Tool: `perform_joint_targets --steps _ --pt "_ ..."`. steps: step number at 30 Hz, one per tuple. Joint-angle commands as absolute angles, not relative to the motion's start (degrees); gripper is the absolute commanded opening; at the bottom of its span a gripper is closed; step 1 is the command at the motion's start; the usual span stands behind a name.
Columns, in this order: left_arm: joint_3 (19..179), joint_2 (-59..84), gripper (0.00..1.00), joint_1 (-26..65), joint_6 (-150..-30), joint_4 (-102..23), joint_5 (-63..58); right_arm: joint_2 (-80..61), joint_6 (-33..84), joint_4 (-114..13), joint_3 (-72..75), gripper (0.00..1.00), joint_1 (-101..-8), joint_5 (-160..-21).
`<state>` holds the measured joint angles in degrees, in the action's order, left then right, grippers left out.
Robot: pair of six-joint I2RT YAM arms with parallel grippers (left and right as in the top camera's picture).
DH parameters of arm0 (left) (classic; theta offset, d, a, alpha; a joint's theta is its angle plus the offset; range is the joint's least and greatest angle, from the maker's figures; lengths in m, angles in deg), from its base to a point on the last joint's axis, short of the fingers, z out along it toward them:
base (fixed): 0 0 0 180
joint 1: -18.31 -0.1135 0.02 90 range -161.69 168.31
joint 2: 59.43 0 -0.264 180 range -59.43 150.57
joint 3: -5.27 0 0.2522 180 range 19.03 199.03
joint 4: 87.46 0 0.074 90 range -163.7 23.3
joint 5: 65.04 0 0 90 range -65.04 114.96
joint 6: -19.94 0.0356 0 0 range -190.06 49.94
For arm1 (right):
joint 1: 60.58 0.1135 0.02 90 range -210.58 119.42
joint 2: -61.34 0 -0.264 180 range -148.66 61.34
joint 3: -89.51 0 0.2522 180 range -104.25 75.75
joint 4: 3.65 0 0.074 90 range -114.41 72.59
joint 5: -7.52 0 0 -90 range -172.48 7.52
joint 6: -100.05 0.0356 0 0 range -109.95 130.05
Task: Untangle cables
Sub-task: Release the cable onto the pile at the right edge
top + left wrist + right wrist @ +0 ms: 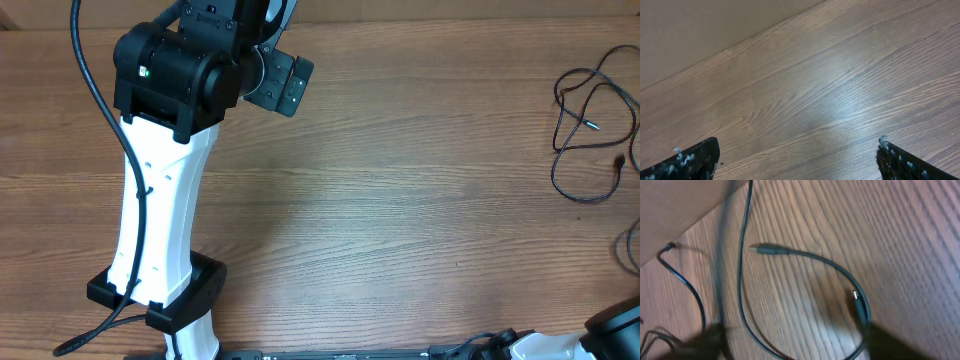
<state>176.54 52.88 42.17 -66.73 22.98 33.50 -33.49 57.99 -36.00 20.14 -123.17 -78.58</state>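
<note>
A tangle of thin black cables [590, 120] lies at the table's far right edge in the overhead view. The right wrist view shows them close up: a dark cable loop [742, 290] with two plug ends [767, 250] [857, 302] on the wood. My right gripper [795, 342] is open, its blurred fingers either side of the loop and holding nothing. My left gripper [797, 152] is open and empty over bare wood left of centre near the table's far edge, well away from the cables. Its arm [175, 150] shows in the overhead view.
A wooden table [400, 200] carries everything. A thick black supply cable [95, 90] runs along the left arm. Part of the right arm [615, 325] shows at the bottom right corner. A brown wall or board [700, 30] borders the table's far edge.
</note>
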Motion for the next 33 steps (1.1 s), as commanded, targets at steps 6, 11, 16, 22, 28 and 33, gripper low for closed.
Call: perform_joint_targets --steps 6,11,16,22,28,33 --pt "176.52 53.41 1.00 41.91 -67.49 23.09 32.80 -28.33 54.37 -18.25 18.91 1.00 -121.46 -117.90" --pt "176.52 53.41 1.00 41.91 -67.49 23.09 32.75 -19.92 57.49 -7.94 16.36 1.00 -116.30 -121.38" --pt "176.52 53.41 1.00 41.91 -67.49 23.09 32.36 -11.63 50.28 0.59 16.01 1.00 -107.97 -121.47" --pt "176.52 53.41 1.00 41.91 -67.49 23.09 32.36 -5.95 29.23 9.24 15.98 1.00 -92.26 -126.49" --pt "176.52 53.41 1.00 41.91 -67.45 23.09 32.38 -1.67 19.55 12.00 16.01 1.00 -79.32 -126.62" --pt "176.52 53.41 1.00 41.91 -67.49 23.09 32.36 5.57 11.46 1.88 16.18 1.00 -75.95 -124.79"
